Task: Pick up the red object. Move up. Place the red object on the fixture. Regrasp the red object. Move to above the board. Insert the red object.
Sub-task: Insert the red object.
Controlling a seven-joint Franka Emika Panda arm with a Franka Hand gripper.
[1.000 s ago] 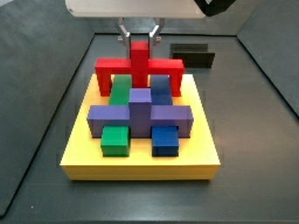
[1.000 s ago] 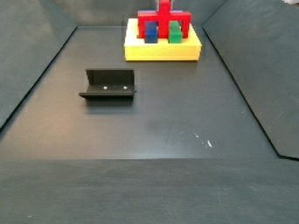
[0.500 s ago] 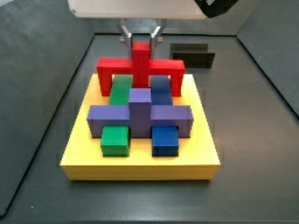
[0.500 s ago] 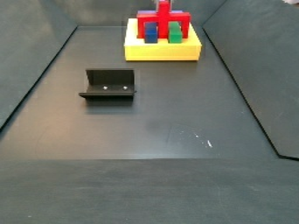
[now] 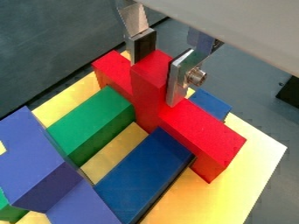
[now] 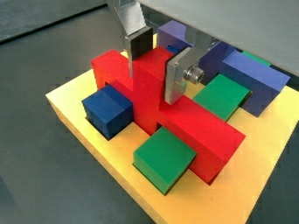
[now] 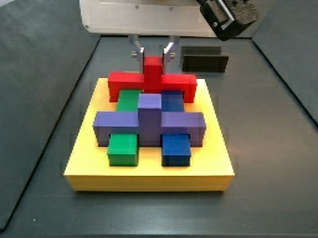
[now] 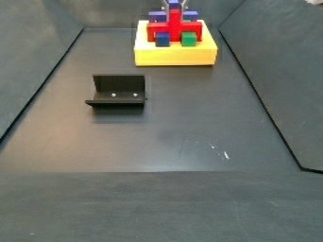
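Now seated low on the board (image 7: 87,169), across its far end: the red object (image 7: 152,82), bar running side to side, stem standing upright from the middle of the bar. Directly above that stem, the gripper (image 7: 154,48), with flat silver fingers (image 5: 181,74) flanking the stem's upper part. In both wrist views, fingers closed around the stem; on one side a sliver of gap between plate and red face, on the other the dark pad close against or just off the red (image 6: 152,83), contact not possible to judge. Closed, then, rather than spread.

Beside the red object in a wrist view, on the yellow slab (image 5: 260,166): a green block (image 5: 87,124) and a blue block (image 5: 146,174) lying parallel under the red bar's prongs, and nearer the board's middle a purple cross-shaped block (image 5: 41,168). Seen from a side view, the purple block (image 7: 149,122) just in front of the red bar, with a small green block (image 7: 122,148) and a small blue block (image 7: 177,149) in front of it again, toward the near edge of the board.

Well apart from the board on the dark floor, the fixture (image 8: 117,92), hollow front bare. Behind the board in a side view, the same black holder (image 7: 206,61) close to the gripper's side.
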